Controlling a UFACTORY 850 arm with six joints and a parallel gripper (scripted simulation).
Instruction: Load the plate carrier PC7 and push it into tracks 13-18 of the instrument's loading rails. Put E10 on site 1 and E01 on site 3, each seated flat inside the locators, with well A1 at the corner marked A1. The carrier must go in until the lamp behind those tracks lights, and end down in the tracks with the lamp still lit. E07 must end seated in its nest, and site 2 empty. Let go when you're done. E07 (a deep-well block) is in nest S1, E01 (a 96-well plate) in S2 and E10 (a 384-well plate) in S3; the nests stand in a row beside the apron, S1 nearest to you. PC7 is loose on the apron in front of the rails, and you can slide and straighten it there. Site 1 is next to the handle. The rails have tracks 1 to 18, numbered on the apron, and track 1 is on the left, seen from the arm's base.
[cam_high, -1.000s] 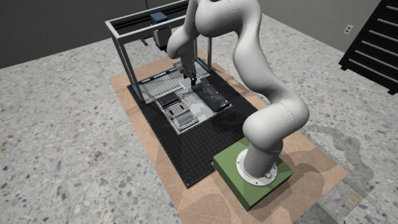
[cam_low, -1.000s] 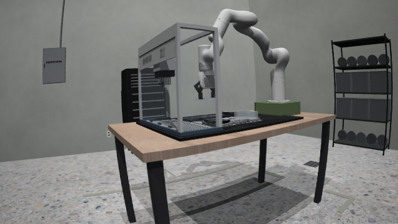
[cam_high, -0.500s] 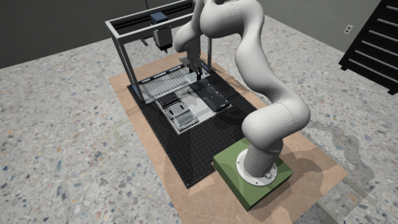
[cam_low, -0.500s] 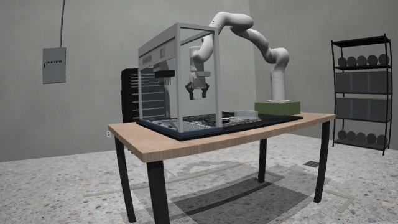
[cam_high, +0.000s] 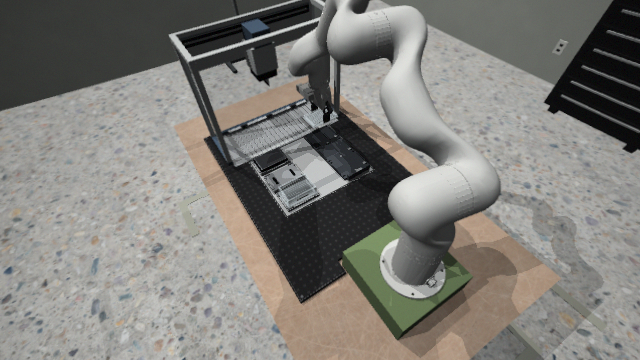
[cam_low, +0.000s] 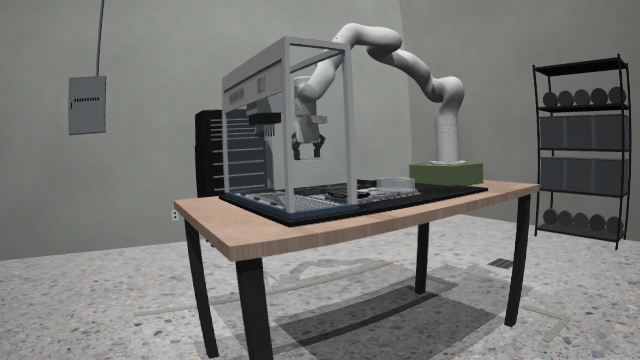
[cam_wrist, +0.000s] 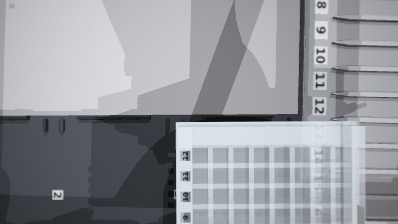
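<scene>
- The white robot arm (cam_high: 425, 125) reaches from its green base (cam_high: 372, 290) to the far end of the tabletop (cam_low: 310, 235).
- Its jaws (cam_low: 308, 148) grip a clear 96-well plate, E01 (cam_wrist: 270, 172), held in the air.
- The plate hangs above the dark carrier PC7 (cam_high: 345, 155), near the loading rails (cam_high: 272, 132).
- In the wrist view a "2" site label (cam_wrist: 57, 195) shows to the plate's left.

Track numbers, upper right of my wrist view: 8, 9, 10, 11, 12 on the apron strip (cam_wrist: 320, 55).
Through the held plate (cam_wrist: 270, 172): 13 and 14 show faintly; lower ones I cannot read.
Plate's left edge: 12, 11, 10, 9.
Carrier PC7 (cam_wrist: 75, 165), lower left: site label 2.
</scene>
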